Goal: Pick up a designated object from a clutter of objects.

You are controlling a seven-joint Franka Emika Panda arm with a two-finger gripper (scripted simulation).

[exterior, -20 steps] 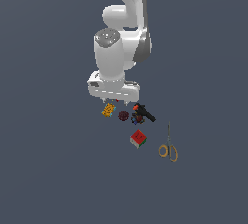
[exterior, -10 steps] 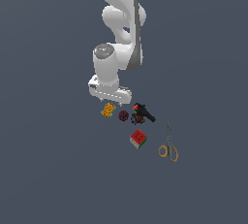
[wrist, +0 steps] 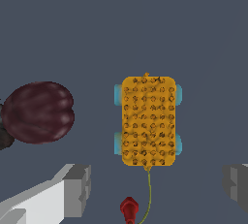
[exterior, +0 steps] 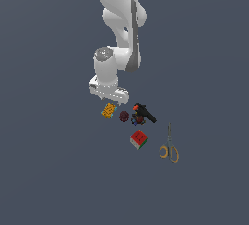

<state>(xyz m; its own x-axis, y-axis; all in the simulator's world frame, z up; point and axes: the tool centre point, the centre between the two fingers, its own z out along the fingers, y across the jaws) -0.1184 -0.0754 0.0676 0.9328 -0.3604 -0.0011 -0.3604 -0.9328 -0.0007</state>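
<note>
Wrist view: orange block (wrist: 147,120) lies flat on the grey counter (wrist: 193,34), studded face up, pale blue knobs (wrist: 118,94) showing at its long sides. A thin yellowish string runs from one short end to a small red piece (wrist: 129,209). Block sits in the open span between the two grey fingers (wrist: 77,189); nothing touches it. End effector (wrist: 157,186) is spread wide, holding nothing.

Dark maroon ball (wrist: 38,112) rests near the block, apart from it, a clear strip of counter between.

Exterior view: block (exterior: 109,110) lies just below the end effector (exterior: 109,96), at the exterior view's left end of the clutter. Ball (exterior: 124,116) just beside it toward the exterior view's right. Black-and-red tool (exterior: 142,114) next along, close to the ball; contact cannot be told. Red-green cube (exterior: 139,139) sits lower in frame, apart from the others. Yellow-handled scissors (exterior: 169,146) lie farthest to the exterior view's right, well apart from the block. White arm (exterior: 119,29) rises above the clutter.
</note>
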